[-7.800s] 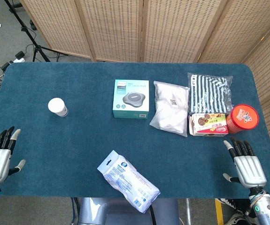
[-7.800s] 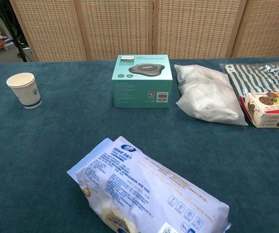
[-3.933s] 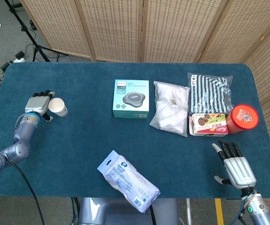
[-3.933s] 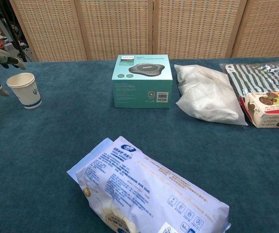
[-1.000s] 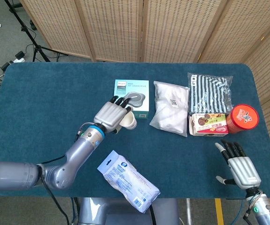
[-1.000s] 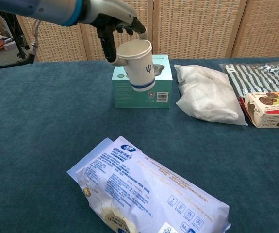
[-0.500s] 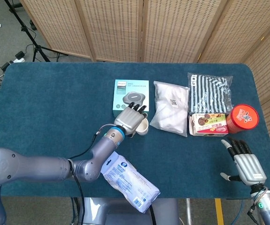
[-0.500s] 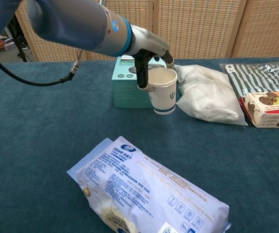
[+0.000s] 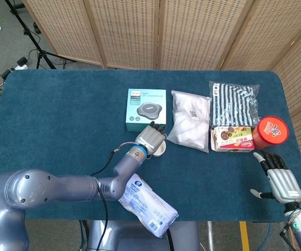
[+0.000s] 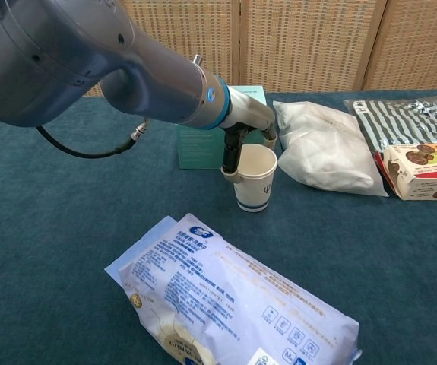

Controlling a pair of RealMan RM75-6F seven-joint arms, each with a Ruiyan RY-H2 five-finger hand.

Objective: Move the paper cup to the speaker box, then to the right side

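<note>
- The left arm [image 9: 61, 189] reaches forward and across the table, grey and bulky, filling the upper left of the chest view; a black cable loops beside its forearm
- The left hand [image 9: 151, 139] sits at the end of a blue-ringed wrist, back facing up, fingers curled round the paper cup [image 10: 254, 176] and holding it upright by the rim
- The right hand [image 9: 282, 181] lies low at the near right, palm down, fingers straight and spread, holding nothing; only the head view shows it

White pouch [image 9: 189, 125], striped bag [image 9: 233, 102], cookie box [image 9: 232, 139], red tin [image 9: 270, 133], wipes pack [image 10: 237, 304].
</note>
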